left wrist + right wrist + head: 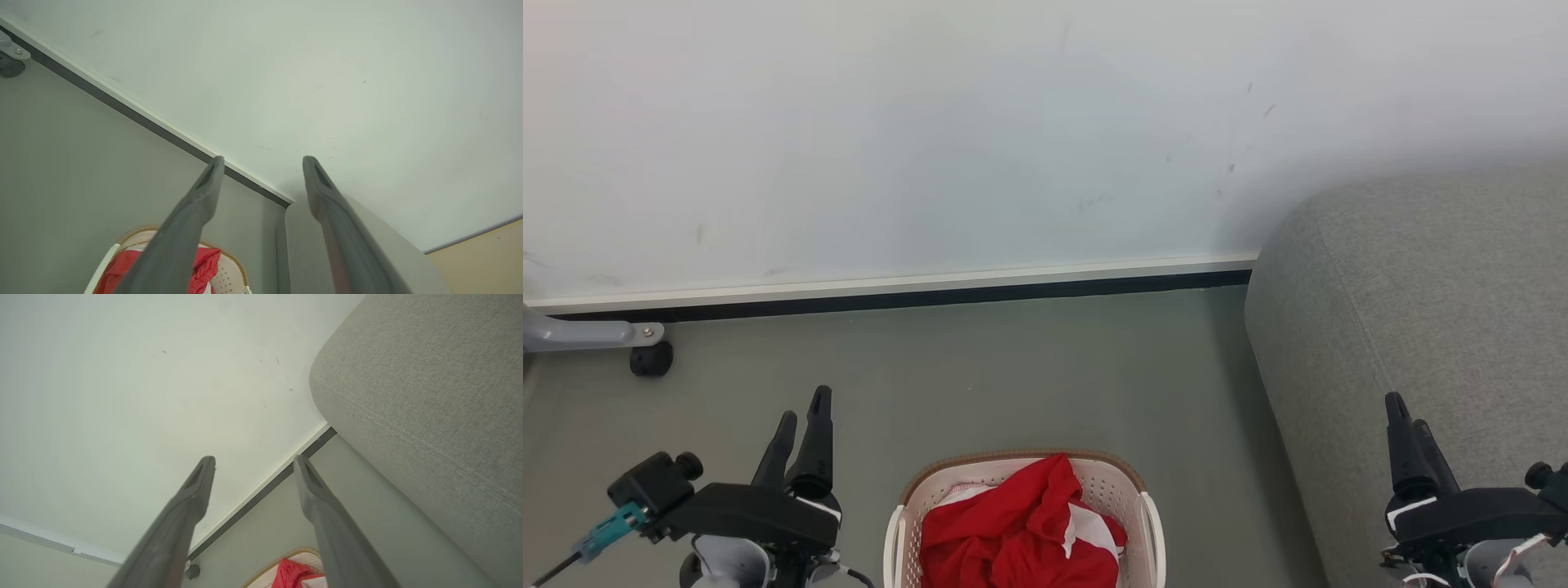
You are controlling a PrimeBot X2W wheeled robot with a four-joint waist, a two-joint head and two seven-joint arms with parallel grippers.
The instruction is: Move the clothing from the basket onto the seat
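Red clothing point(1021, 527) with white trim lies bunched in the cream basket point(1152, 523) on the floor at the bottom centre of the head view. The grey seat point(1437, 310) fills the right side. My left gripper point(802, 410) hangs open, left of the basket, nothing between its fingers. My right gripper point(1409, 413) is open in front of the seat's side. The left wrist view shows that gripper point(263, 161) open with the clothing point(204, 265), the basket point(229, 277) and the seat point(302, 245) beyond it. The right gripper point(254, 460) is open; clothing point(292, 573), basket point(261, 577) and seat point(429, 388) lie beyond it.
A white wall point(931, 131) with a dark baseboard point(931, 296) runs behind the grey floor point(1013, 367). A grey metal leg with a black castor point(651, 358) stands at the far left.
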